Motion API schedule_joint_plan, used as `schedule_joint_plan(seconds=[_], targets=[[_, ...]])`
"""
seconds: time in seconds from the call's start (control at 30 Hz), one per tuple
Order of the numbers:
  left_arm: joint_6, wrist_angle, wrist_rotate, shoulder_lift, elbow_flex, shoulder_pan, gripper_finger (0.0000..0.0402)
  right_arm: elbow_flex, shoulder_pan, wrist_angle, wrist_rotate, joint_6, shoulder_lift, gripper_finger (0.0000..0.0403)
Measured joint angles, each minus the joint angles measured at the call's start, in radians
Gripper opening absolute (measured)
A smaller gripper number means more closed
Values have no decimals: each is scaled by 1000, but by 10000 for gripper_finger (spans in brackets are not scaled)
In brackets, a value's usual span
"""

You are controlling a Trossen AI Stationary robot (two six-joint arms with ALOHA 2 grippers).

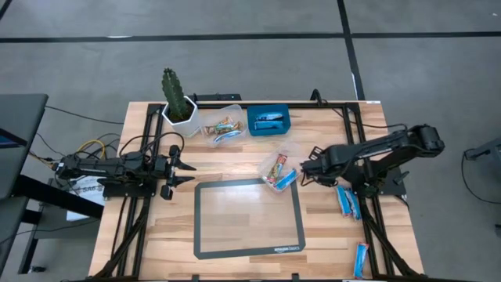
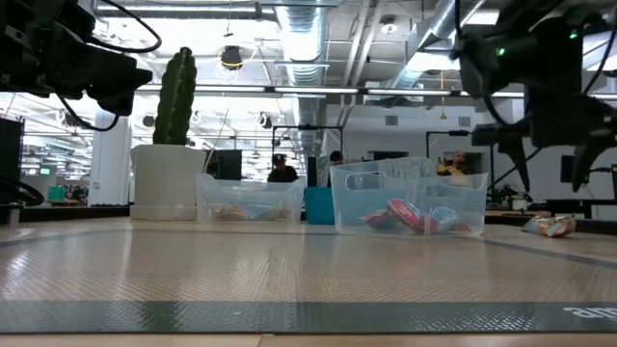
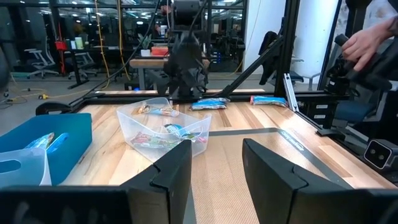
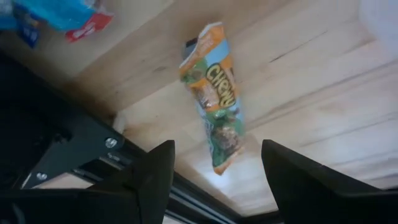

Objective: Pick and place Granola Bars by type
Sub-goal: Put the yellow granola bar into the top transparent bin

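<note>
Two dark arms face each other across a wooden table point(image 1: 235, 258), a grey-framed mat point(image 1: 249, 218) lying between them toward the near edge. At the far edge stand a potted cactus point(image 1: 175, 98), a clear tub point(image 1: 221, 125) and a blue bin point(image 1: 268, 121), side by side. A second clear tub point(image 1: 279, 171) sits tilted near the mat's far right corner, directly in front of the right gripper point(image 1: 304, 170), and holds several bars, red-multicoloured and blue.

The right gripper hovers above the table with its fingers point(image 4: 155, 174) spread wide and empty; below them, in the right wrist view, one green-and-orange granola bar point(image 4: 214, 96) lies flat on the wood close to the black frame rail point(image 4: 74, 149). Two blue bars point(image 1: 347, 200) lie together beside the right arm's base, and one more blue bar point(image 1: 360, 258) lies near the front right corner.

The left gripper point(image 1: 186, 171) waits at the left side, fingers part open, holding nothing. The mat's surface is bare. A person's hand point(image 3: 367, 40) shows beyond the table in the left wrist view.
</note>
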Motion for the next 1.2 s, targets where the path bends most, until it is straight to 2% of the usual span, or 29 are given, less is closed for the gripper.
schedule_joint_plan(seconds=[0.27,0.47,0.77,1.2], targets=[[0,0,0,0,0,0,135,0,-12,18,-5,30,109,233],[-1,0,0,0,0,0,135,0,-5,62,-10,34,116,233],[0,0,0,0,0,0,135,-14,32,60,-40,135,164,233],[-6,0,0,0,0,0,135,-79,44,177,26,143,196,222]])
